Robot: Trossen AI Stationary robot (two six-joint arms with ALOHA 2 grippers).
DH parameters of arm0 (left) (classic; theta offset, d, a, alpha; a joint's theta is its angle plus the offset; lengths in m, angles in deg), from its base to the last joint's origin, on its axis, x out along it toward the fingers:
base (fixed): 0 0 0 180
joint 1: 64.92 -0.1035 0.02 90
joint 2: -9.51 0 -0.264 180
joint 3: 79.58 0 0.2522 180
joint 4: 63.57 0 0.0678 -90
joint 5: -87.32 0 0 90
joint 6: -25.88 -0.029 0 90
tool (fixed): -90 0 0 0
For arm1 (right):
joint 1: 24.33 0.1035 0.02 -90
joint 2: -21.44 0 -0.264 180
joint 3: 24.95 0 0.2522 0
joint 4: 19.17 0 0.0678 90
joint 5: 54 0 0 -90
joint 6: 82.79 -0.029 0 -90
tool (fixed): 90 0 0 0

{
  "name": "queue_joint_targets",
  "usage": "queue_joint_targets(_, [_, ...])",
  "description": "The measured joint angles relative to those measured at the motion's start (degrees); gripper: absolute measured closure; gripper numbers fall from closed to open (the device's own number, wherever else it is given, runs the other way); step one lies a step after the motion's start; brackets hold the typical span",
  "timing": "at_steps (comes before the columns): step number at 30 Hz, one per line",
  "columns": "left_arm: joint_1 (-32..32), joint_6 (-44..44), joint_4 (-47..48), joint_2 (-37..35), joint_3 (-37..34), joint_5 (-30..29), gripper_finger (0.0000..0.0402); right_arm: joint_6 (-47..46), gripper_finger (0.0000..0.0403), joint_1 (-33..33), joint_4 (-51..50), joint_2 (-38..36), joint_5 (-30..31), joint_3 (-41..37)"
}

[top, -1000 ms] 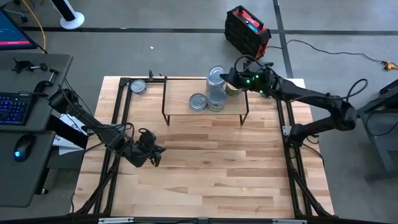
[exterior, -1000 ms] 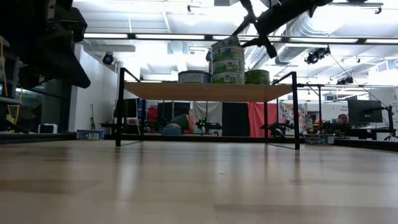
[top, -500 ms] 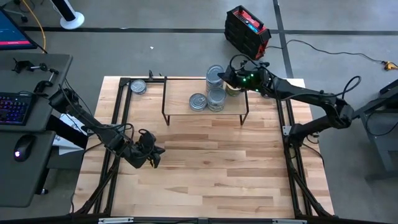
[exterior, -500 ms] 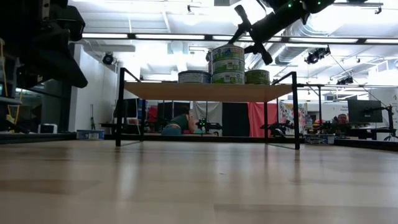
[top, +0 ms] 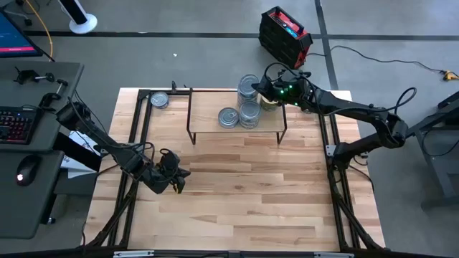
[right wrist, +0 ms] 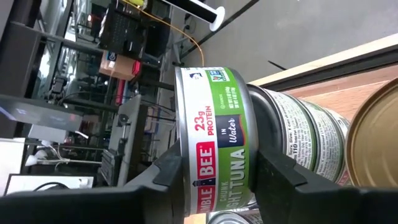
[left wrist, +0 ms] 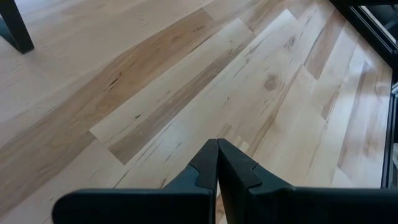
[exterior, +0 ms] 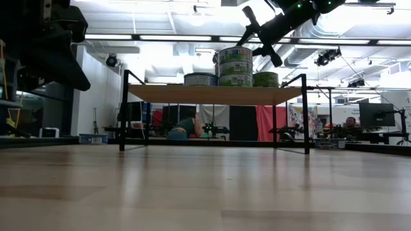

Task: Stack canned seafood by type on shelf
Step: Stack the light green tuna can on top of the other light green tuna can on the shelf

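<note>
Right tool clamps the top tuna tin by its rim sides: rigid, dense, slick metal, best pinched across the diameter; left tool clenched, empty, over desk.

Shelf stands at the surface's far edge. On its right half, a stack of tins, a single tin left of it, another to the right. Right pincer at the stack's top tin. A lone tin lies left of the shelf. Left pincer sits low, front left.
</note>
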Motion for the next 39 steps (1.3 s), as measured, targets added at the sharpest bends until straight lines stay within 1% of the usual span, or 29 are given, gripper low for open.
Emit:
queue_joint_targets(3, [0.0,0.0,0.0,0.0,0.0,0.0,0.0401,0.0,0.0269,0.0,0.2,0.0,0.0,0.0])
queue_joint_targets(5, [0.0,0.0,0.2,0.0,0.0,0.0,0.0401,0.1,0.0251,0.0,0.4,0.0,-0.4,-0.1])
queue_joint_targets(13, [0.0,-1.1,0.4,0.0,0.0,0.0,0.0401,0.7,0.0133,1.2,0.8,0.0,-0.1,-0.2])
queue_joint_targets(16, [0.0,-1.1,0.4,0.0,0.0,0.0,0.0401,0.5,0.0109,1.6,1.2,0.0,0.0,-0.2])
queue_joint_targets(22, [0.0,-2.2,0.4,0.0,0.0,0.0,0.0401,0.6,0.0103,2.1,3.6,0.0,0.4,-0.2])
queue_joint_targets(27, [0.0,-2.4,0.4,0.0,0.0,0.0,0.0401,0.6,0.0102,2.3,4.3,0.0,2.6,-0.2])
queue_joint_targets(39, [0.0,-2.6,0.4,0.0,0.0,0.0,0.0401,-2.5,0.0102,2.5,1.3,0.1,4.0,-0.2])
